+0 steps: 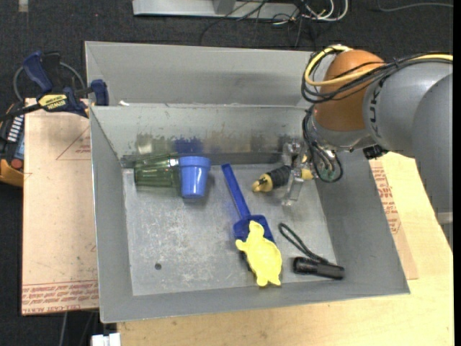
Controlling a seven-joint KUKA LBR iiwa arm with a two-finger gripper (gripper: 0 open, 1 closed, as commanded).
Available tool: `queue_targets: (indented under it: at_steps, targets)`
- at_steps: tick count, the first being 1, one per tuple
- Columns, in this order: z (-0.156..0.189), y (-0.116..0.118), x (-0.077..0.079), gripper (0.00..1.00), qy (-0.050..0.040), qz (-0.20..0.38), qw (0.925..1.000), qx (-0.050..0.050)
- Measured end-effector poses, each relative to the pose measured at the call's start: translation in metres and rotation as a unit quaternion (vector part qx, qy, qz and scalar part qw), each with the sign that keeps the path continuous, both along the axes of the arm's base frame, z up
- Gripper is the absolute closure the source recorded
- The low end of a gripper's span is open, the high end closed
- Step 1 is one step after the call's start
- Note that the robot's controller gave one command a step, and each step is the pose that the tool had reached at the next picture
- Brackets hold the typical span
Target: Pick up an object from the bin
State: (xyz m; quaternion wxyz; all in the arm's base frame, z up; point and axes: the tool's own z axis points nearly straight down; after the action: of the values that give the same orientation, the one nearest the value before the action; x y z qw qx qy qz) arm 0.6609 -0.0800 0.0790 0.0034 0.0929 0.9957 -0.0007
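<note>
My grey arm [418,107], orange at the wrist
Its shell is thick, smooth and rounded. An orange cover [346,96] caps the wrist, looped by yellow and black cables [317,58], with my small bare-metal gripper [294,177] beneath it.

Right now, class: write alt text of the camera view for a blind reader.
The arm's gripper hangs in the grey metal bin, back right, beside a small yellow-and-black plug-like thing. A blue plastic cup, a blue-handled tool and a yellow rubber-like figure lie nearby.
</note>
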Motion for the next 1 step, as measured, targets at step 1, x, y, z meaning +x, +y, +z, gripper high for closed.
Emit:
queue_targets:
  at_steps: [1]
  targets:
    - [-0.0044, -0.0222, -0.0019, 0.00, -0.0003, -0.013, 0.9998, 0.012]
